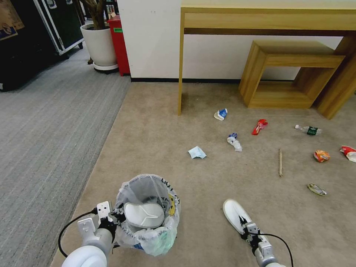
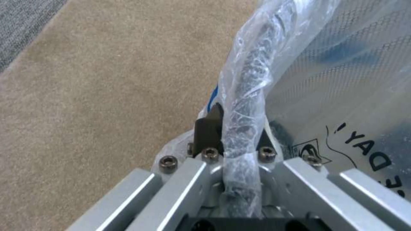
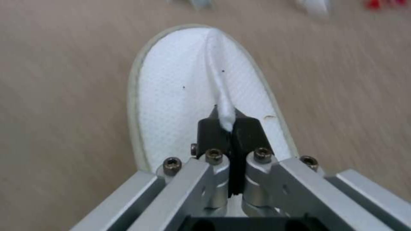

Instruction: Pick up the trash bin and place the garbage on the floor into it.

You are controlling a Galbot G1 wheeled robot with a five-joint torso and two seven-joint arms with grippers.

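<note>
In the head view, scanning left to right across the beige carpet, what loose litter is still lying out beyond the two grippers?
Pale blue mask → blue-white carton → crumpled blue-white wrapper → red wrapper → wooden stick → green-label bottle → silver wrapper → orange wrapper → red-white wrapper.

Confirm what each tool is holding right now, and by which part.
The left tool is clamped on the bag-wrapped rim of the trash bin. The right tool pinches a raised fold in the upper of a white slipper on the floor.
</note>
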